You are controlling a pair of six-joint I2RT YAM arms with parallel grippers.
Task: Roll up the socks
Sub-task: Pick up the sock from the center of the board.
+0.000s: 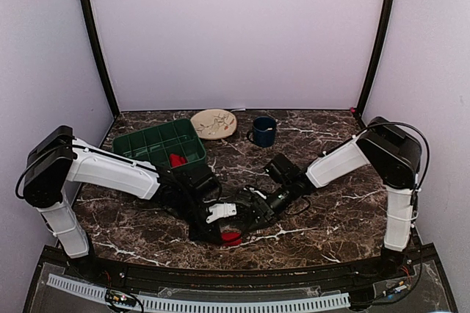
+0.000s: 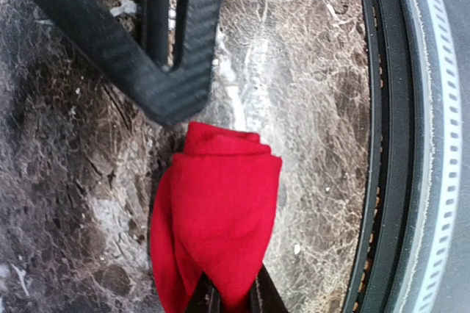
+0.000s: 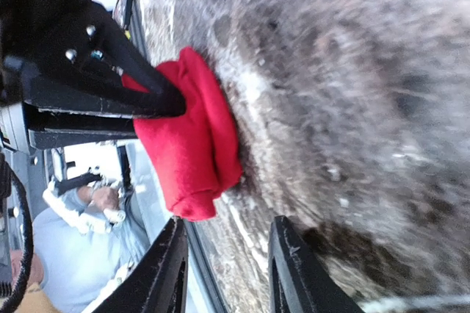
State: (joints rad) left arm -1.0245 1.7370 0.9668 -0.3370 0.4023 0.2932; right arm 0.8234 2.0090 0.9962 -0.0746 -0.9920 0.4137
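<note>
At far left on the table we see a green bin holding a red item. At centre, near the front edge, the left gripper pinches the red sock, which lies bunched on the marble. The right gripper stands spread just beside the sock's folded end; we cannot tell whether it touches.
</note>
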